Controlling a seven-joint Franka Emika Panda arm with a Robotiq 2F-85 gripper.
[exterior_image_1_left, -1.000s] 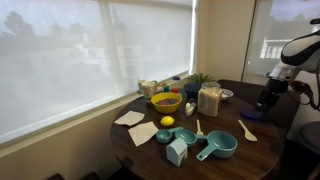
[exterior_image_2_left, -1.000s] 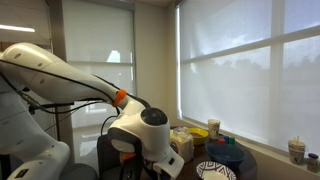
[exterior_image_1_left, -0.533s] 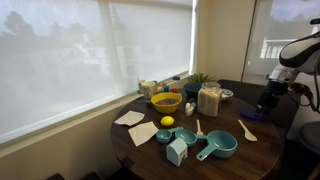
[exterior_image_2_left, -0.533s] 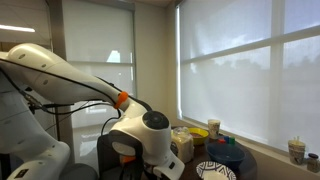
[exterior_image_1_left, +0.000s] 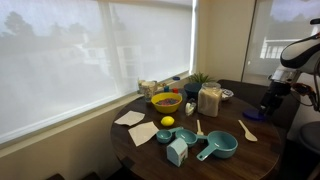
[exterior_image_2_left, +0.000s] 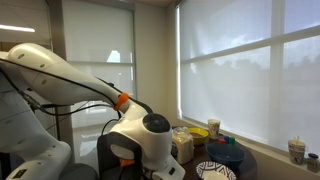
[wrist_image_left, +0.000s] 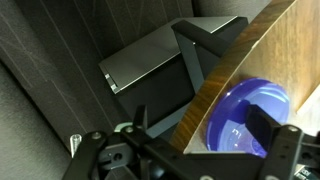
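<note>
My gripper (exterior_image_1_left: 267, 101) hangs at the far edge of the round wooden table (exterior_image_1_left: 262, 152), just above a blue-purple plate (exterior_image_1_left: 252, 115). In the wrist view the plate (wrist_image_left: 240, 120) lies at the table's edge between my two spread fingers (wrist_image_left: 205, 135), and one dark finger pad shows over its right side. The gripper is open and holds nothing. In an exterior view the arm's wrist (exterior_image_2_left: 150, 140) fills the foreground and hides the fingers.
On the table are a yellow bowl (exterior_image_1_left: 166, 101), a lemon (exterior_image_1_left: 167, 122), a teal measuring cup (exterior_image_1_left: 217, 146), a light-blue carton (exterior_image_1_left: 177, 151), a cereal jar (exterior_image_1_left: 209, 100), a wooden spatula (exterior_image_1_left: 246, 130) and napkins (exterior_image_1_left: 131, 118). A dark chair (wrist_image_left: 160, 75) stands below the table's edge.
The wrist has shifted very slightly near the table's edge. The plate has slid slightly to the right; nothing else on the table has moved.
</note>
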